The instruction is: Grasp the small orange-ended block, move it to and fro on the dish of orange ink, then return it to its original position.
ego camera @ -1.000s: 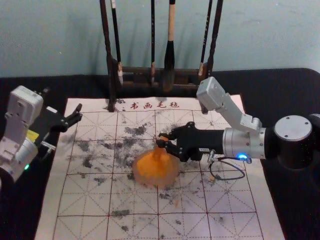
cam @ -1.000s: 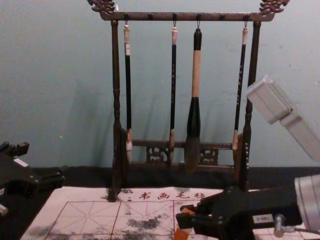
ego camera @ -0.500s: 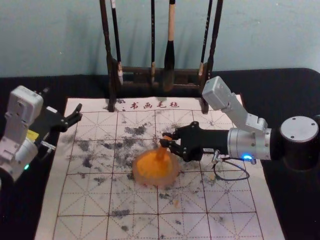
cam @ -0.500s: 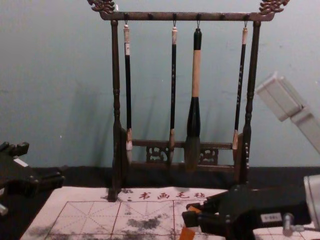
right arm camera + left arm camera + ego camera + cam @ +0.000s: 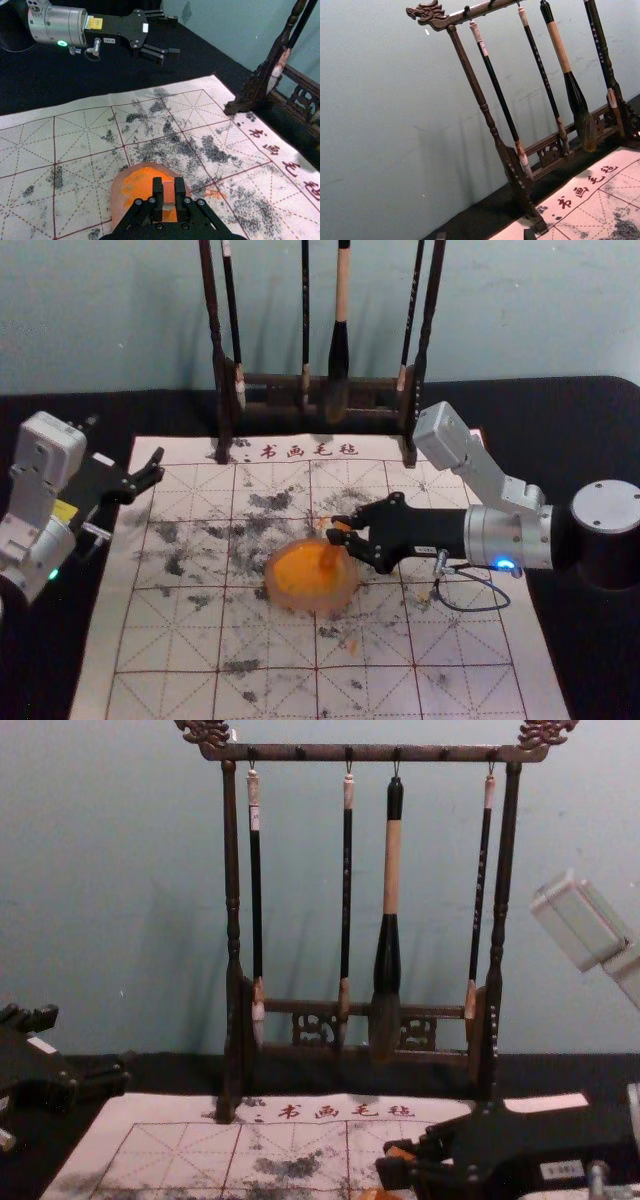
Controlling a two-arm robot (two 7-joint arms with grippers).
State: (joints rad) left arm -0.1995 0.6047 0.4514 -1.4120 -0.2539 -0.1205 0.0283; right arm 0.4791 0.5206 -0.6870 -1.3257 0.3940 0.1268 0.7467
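In the head view my right gripper point(image 5: 342, 530) is over the right side of the dish of orange ink point(image 5: 290, 597), shut on the orange-ended block point(image 5: 330, 554), whose lower part reaches the ink. The right wrist view shows the block point(image 5: 169, 192) between the two fingertips of the right gripper point(image 5: 169, 196), with the dish point(image 5: 119, 200) beneath. In the chest view the right gripper point(image 5: 392, 1164) comes in at the lower right. My left gripper point(image 5: 158, 472) is parked, open, at the mat's far left corner in the head view.
A dark wooden rack point(image 5: 222, 390) with several hanging brushes stands behind the mat. The gridded felt mat point(image 5: 170, 640) carries grey ink smudges and lies on a black-covered table point(image 5: 560, 420).
My right gripper has moved to the right with the block, from the middle of the dish toward its right side. The left arm and the dish have stayed put.
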